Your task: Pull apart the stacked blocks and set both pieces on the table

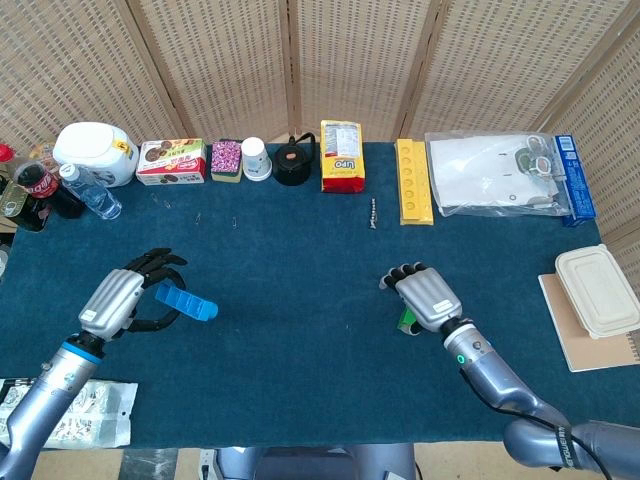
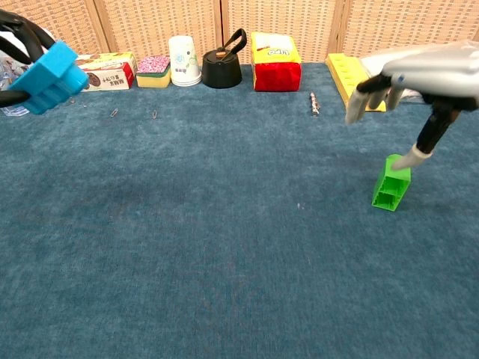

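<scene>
On the blue-cloth bench (image 2: 224, 247) the green plastic block (image 2: 391, 191) stands under the spread right hand (image 2: 408, 78); leftward, the left hand (image 1: 115, 300) grips the blue plastic block (image 2: 46, 78) aloft.

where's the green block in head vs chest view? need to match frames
Head view: the green block is right of centre on the blue cloth, mostly hidden under the right hand.
Chest view: it stands on end at right, one fingertip of the right hand touching its top.
Shared landmark: the yellow tray at the back of the table, behind the block in both views.
</scene>
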